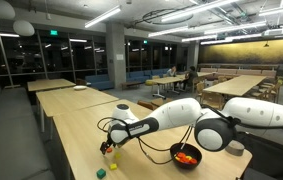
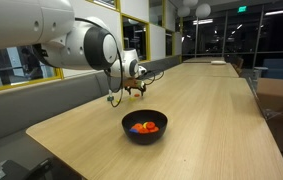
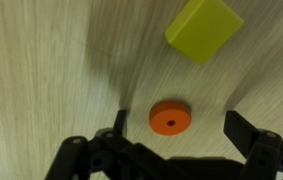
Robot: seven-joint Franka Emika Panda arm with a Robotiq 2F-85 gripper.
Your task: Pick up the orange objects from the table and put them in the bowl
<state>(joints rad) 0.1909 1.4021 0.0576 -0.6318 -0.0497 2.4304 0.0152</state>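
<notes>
The jaws stand open on either side of an orange disc (image 3: 169, 119) lying flat on the pale counter (image 3: 41, 70), a yellow block (image 3: 203, 29) nearby, while the black bowl (image 2: 144, 138) holds other orange pieces (image 2: 146, 127).

orange disc (image 3: 169, 119) lies flat on the table (image 3: 41, 60) (others (image 2: 145, 127) in the bowl (image 2: 144, 139)).
</notes>
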